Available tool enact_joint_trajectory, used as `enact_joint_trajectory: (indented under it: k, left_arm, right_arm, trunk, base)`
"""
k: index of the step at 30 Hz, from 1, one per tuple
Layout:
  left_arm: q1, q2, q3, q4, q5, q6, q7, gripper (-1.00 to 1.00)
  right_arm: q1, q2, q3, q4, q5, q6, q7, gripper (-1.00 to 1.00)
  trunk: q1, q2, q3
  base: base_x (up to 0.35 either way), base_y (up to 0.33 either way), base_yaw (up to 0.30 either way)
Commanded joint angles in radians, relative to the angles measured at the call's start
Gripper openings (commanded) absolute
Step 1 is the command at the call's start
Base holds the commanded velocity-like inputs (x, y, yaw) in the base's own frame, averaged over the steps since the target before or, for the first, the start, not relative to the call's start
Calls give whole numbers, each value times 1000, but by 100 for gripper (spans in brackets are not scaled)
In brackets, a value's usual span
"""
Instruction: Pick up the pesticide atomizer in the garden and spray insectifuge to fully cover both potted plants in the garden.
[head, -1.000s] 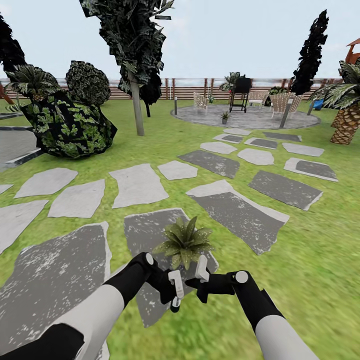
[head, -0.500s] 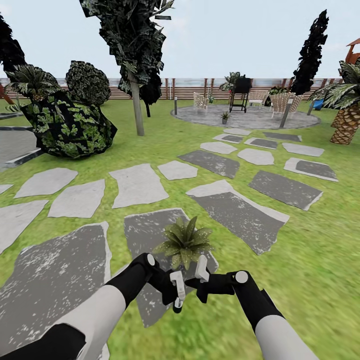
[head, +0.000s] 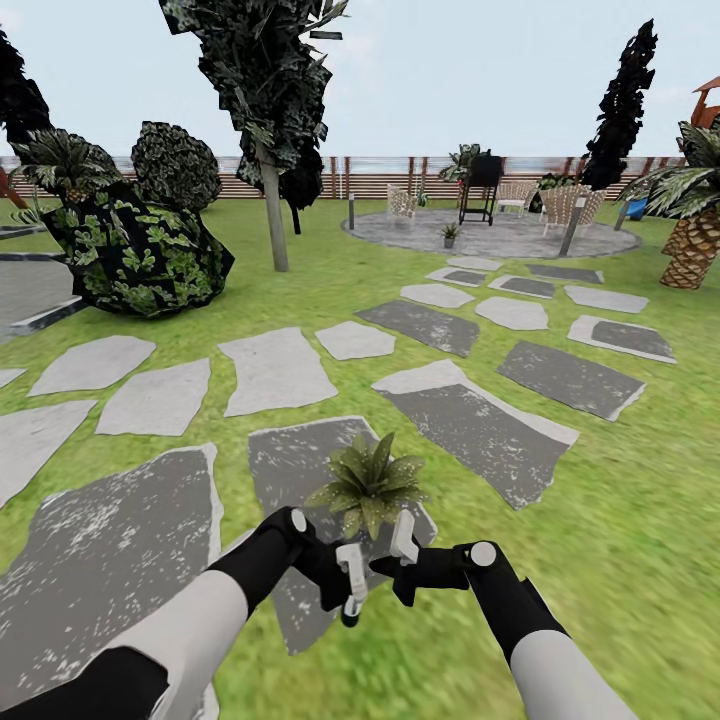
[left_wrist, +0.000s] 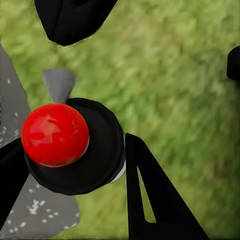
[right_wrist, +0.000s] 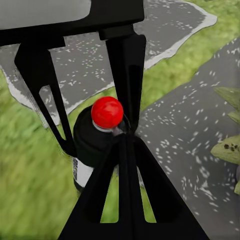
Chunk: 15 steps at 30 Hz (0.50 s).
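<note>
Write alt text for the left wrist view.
Seen from above, the pesticide atomizer, a round black bottle with a red tip, sits between the left gripper's black fingers. Beneath it lie green lawn and the edge of a grey stepping stone.

Red-tipped dark atomizer upright beside speckled potted plant.

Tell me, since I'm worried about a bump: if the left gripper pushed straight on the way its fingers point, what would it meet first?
Probably the ground. The left gripper, shut on the pesticide atomizer, looks down past the red tip at lawn and a stepping stone edge. Depth is unclear.
</note>
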Motion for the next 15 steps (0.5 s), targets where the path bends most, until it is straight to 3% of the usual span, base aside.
enact_joint_trajectory:
  k: [1,3,15]
  left_arm:
    - [1,3,-2,-1,-4,10,-5,-100]
    - [2,17,-1,-1,-7,11,-5,-100]
    - [1,161,-4,-2,-8,11,-6,-100]
  right_arm:
    - [-1,2,-7,-1,10,-8,4,-100]
    - [-1,2,-7,-1,11,-8,5,-100]
    - [-1,0,-7,2,13,-8,6,-100]
  trunk:
    - [0,0,-1]
    - [0,0,-1]
    - [0,0,-1]
  base:
    - [0,0,0]
    - [0,0,0]
    - [0,0,0]
